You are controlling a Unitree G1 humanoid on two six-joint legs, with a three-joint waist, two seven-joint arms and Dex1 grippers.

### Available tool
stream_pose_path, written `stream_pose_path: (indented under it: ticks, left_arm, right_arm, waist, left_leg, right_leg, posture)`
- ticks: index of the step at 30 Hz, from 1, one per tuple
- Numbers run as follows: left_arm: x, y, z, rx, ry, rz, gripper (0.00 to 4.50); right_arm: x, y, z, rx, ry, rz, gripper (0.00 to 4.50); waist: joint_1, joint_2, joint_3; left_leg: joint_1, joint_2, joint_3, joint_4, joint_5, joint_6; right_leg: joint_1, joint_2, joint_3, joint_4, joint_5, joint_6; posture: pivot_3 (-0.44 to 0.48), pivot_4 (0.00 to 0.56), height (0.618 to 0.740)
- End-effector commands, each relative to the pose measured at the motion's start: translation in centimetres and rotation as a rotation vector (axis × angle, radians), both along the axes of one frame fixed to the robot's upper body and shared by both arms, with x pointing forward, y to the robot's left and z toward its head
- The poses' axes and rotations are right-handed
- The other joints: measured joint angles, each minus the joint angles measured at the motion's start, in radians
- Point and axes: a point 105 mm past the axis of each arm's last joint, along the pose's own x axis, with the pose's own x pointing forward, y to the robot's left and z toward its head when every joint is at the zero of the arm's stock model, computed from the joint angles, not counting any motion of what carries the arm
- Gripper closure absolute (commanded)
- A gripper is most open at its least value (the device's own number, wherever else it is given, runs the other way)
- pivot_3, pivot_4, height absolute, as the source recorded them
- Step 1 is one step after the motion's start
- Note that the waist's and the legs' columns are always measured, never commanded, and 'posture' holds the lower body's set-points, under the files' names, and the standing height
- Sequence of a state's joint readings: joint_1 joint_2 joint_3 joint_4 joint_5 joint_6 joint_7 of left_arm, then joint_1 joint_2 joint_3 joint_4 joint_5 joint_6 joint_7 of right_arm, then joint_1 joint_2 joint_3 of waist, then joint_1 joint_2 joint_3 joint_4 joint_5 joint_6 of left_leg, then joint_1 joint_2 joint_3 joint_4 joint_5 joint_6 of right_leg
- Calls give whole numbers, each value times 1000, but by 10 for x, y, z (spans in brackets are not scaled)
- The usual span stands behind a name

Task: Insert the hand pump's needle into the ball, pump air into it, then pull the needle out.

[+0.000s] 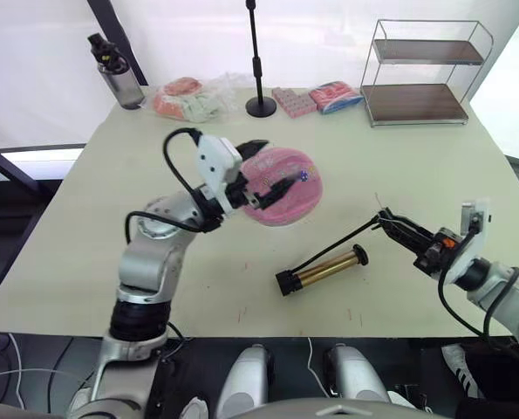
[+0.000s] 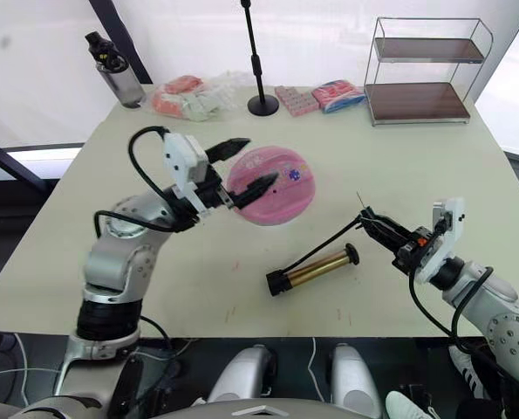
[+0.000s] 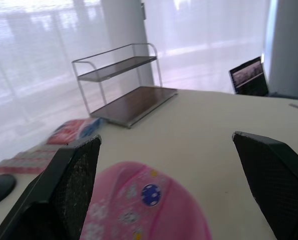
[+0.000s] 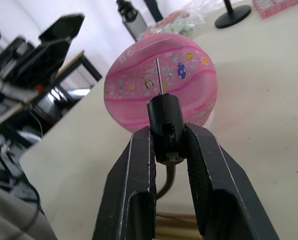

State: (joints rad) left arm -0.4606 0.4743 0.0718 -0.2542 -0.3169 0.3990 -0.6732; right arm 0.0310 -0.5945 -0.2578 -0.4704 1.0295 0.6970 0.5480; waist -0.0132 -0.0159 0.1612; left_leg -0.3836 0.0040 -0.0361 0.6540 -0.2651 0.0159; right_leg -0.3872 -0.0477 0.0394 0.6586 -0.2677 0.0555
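- The left gripper (image 2: pixel 242 166) sits at the pink ball (image 2: pixel 272 185) near the middle of the pale counter (image 2: pixel 399 166), its two black fingers (image 3: pixel 63 190) spread wide, both above the ball; from these views it cannot be told whether they touch it.
- The ball, striped in darker pink and dotted with small coloured motifs, rests on the counter, well apart from the right gripper (image 1: pixel 385 220).
- The right gripper, near the counter's right front, has its fingers (image 4: pixel 133 190) clamped on the black fitting (image 4: pixel 164 127) at the end of the hose (image 1: pixel 338 240); the thin metal needle (image 4: pixel 158 76) sticks out of the fitting, bare and pointing toward the ball.
- The needle is not in the ball; open counter lies between them.
- The pump (image 1: pixel 322 270), a gold-bronze barrel with black end caps, lies flat on the counter in front of the ball, between the two arms, with its hose running up to the right gripper.
- Along the counter's far edge stand a dark bottle (image 1: pixel 115 72), a bag of pink and green items (image 1: pixel 189 98), a black stand pole (image 1: pixel 258 61) on a round base, two pink packets (image 1: pixel 320 98) and a two-tier wire shelf (image 1: pixel 420 74).
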Motion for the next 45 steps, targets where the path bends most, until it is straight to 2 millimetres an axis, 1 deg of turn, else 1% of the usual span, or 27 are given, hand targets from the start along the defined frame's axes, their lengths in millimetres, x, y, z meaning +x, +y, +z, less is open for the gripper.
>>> stream_pose_path:
  ticks: [1, 4, 6, 10, 14, 17, 20, 23, 32, 37, 45]
  left_arm:
    - [10, 29, 2, -3, 33, 138, 41]
    - [9, 41, -7, 40, 78, 169, 41]
    - [8, 47, -13, 54, 117, 166, 41]
    - [8, 54, -23, 80, 181, 155, 41]
    - [10, 57, -25, 54, 227, 146, 41]
    - [13, 57, -24, 46, 234, 144, 41]
    - [21, 55, -29, 59, 255, 143, 41]
    - [30, 48, -30, 55, 269, 144, 41]
    - [32, 24, -34, 65, 333, 26, 41]
    - [33, 22, -36, 114, 348, 10, 41]
    - [25, 26, -25, 109, 356, -16, 41]
  right_arm:
    - [-4, 7, 10, -35, -97, 47, 4168]
    - [-4, 10, 14, -9, -109, 69, 4168]
    - [-5, 11, 14, -31, -109, 89, 4168]
    - [-2, 9, 7, -188, -162, 112, 4168]
    - [1, 9, 10, -371, -326, 158, 4168]
    - [4, 11, 14, -425, -409, 159, 4168]
    - [4, 17, 16, -475, -473, 184, 4168]
    - [3, 22, 11, -497, -475, 203, 4168]
    - [5, 22, 8, -499, -482, 180, 4168]
    - [4, 21, 7, -497, -480, 165, 4168]
    - [2, 21, 4, -496, -472, 149, 4168]
  waist:
    - [0, 0, 0]
    - [-1, -1, 1]
    - [0, -2, 2]
    - [1, -2, 2]
    - [1, -2, 2]
    - [1, -3, 2]
    - [1, -3, 2]
    - [2, -3, 2]
    - [7, -3, 2]
    - [8, -3, 2]
    - [4, -3, 2]
  left_leg:
    - [0, 0, 0, 0, 0, 0]
    - [-1, 0, 0, 0, 0, 0]
    - [-1, 0, 0, 0, 0, 0]
    - [-5, 0, 1, 0, 0, 0]
    - [-7, 0, 0, 0, 0, 0]
    - [-8, 0, 0, 0, 0, 0]
    - [-8, 0, 0, 0, 0, 0]
    - [-8, 0, 0, 1, 0, 0]
    - [-9, -1, -2, 2, 0, -1]
    - [-10, -1, -2, 5, 0, 0]
    - [-12, -1, -3, 12, 0, 0]
  right_leg:
    - [0, 0, 0, 0, 0, 0]
    - [-1, 0, 0, 0, 0, 0]
    - [-1, -1, 0, 0, 0, 0]
    - [-6, -1, 1, 2, 0, 0]
    - [-9, -1, 0, 2, 0, 0]
    - [-9, -1, 0, 2, 0, 0]
    - [-9, -1, 0, 2, 0, 0]
    - [-9, -1, 0, 2, 0, 0]
    - [-9, -1, -2, 3, 0, 0]
    - [-9, -1, -2, 4, 1, 0]
    - [-9, -1, -3, 5, 2, 1]
  posture:
    - [0, 150, 740]
    - [0, 150, 740]
    - [0, 150, 740]
    - [0, 150, 740]
    - [0, 150, 740]
    - [0, 150, 740]
    - [0, 150, 740]
    - [0, 150, 740]
    - [0, 150, 740]
    - [0, 150, 740]
    - [0, 150, 740]
